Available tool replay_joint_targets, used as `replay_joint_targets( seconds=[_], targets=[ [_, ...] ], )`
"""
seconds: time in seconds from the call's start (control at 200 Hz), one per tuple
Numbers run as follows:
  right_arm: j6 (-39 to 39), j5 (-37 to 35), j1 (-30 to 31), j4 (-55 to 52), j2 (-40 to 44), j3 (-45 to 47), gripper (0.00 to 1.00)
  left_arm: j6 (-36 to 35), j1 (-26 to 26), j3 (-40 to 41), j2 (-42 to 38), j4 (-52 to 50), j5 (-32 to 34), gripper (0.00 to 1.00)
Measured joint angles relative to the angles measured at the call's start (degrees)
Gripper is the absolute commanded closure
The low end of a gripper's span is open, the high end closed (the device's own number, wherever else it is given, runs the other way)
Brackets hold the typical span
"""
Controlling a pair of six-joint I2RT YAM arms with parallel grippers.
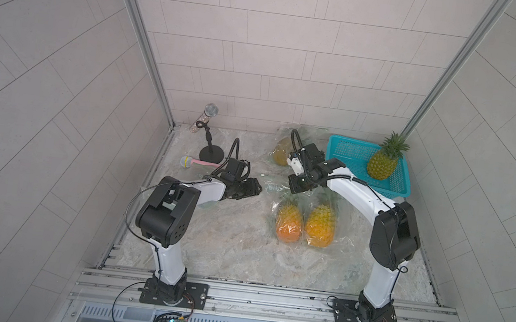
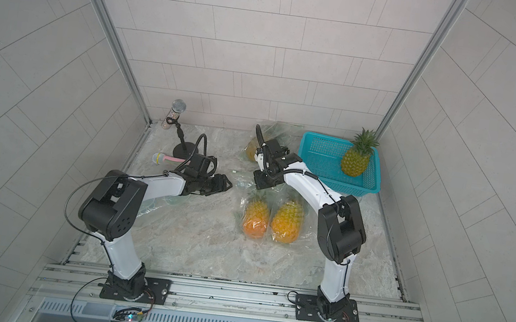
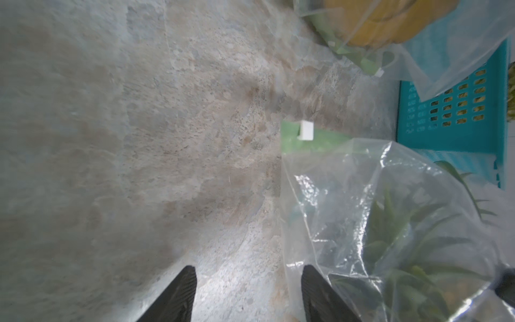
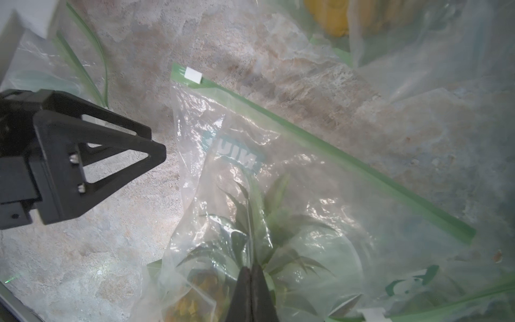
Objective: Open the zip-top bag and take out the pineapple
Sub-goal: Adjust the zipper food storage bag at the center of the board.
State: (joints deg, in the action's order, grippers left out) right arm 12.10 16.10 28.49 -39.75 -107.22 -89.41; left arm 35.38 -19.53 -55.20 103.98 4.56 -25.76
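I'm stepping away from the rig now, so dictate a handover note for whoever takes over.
Left pincer: open, empty, low beside the bag, slider ahead of it.
Right pincer: shut on the bag film above the crown.
Pineapple: inside the bag, lying on the table.
Done: bag gripped only; zip looks shut.
Left: pull the slider, open the bag, take the pineapple out.
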Motion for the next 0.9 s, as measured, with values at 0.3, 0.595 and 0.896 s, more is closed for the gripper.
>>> replay_joint_targets(
  seconds=[0.3,0.595,0.896],
  targets=[
    [1.4,1.7,0.0,3.0,1.6,2.7,1.00,2.6,-0.2,0.0,1.3,7.7,-1.6,0.43],
    [2.6,3.5,0.0,3.8,3.1,3.6,1.00,4.9,-0.7,-0.2,3.5,11.1,-3.2,0.85],
    [3.6,5.2,-0.2,5.1,6.7,5.7,1.00,6.6,-0.8,-0.1,1.4,13.2,-4.3,1.00]
  ],
)
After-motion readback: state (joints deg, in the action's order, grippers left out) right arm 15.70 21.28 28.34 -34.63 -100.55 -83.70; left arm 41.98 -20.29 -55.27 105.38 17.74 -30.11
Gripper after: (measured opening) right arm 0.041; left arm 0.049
